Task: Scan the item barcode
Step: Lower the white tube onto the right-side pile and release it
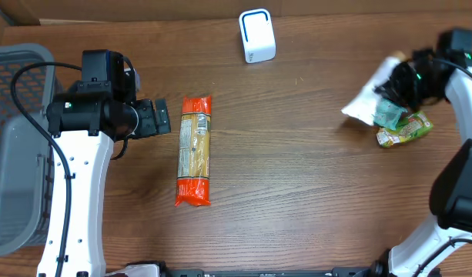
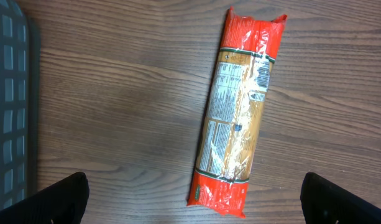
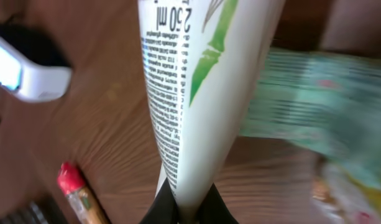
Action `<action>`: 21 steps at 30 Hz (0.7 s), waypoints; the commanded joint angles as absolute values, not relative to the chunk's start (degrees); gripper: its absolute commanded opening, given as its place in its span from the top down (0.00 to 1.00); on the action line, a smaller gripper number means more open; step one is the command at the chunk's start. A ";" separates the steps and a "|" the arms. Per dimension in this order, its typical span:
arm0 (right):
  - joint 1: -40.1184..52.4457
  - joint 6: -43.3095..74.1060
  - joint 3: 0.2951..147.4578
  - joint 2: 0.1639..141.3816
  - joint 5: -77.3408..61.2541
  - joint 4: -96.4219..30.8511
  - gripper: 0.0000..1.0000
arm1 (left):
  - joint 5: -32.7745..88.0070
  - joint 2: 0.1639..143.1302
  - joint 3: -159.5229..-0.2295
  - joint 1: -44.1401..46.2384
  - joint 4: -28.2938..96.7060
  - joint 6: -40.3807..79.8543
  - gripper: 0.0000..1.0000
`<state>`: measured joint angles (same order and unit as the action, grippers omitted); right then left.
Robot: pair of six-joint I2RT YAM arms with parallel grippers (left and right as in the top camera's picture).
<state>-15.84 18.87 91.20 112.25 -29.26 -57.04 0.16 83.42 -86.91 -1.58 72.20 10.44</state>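
Observation:
The item is a white tube (image 3: 196, 81) with green bamboo print and small black text. My right gripper (image 3: 185, 202) is shut on its narrow end and holds it above the table at the far right (image 1: 366, 104). The white barcode scanner (image 1: 257, 36) stands at the back centre and shows blurred at the left of the right wrist view (image 3: 28, 68). My left gripper (image 2: 196, 205) is open and hovers to the left of a red and orange pasta packet (image 2: 237, 112) without touching it. In the overhead view the left gripper (image 1: 160, 118) is just left of that packet (image 1: 195, 150).
A grey mesh basket (image 1: 12, 146) fills the left edge of the table. Green snack packets (image 1: 403, 127) lie under and beside the right gripper. The right arm's base stands at the front right (image 1: 459, 192).

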 commanded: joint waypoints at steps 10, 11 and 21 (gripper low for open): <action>-20.97 21.04 87.35 111.24 -17.72 -58.59 0.69 | -0.21 83.15 -86.91 -1.45 72.10 10.96 0.00; -20.97 21.02 87.44 111.24 -18.15 -59.05 0.66 | -0.21 83.15 -86.91 -1.45 72.10 10.96 0.00; -19.46 15.16 94.17 105.32 -22.39 -68.49 0.64 | -0.21 83.15 -86.91 -1.45 72.10 10.96 0.01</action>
<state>-21.06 18.48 90.02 111.59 -20.18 -67.53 0.16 83.42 -86.91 -1.58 72.18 10.41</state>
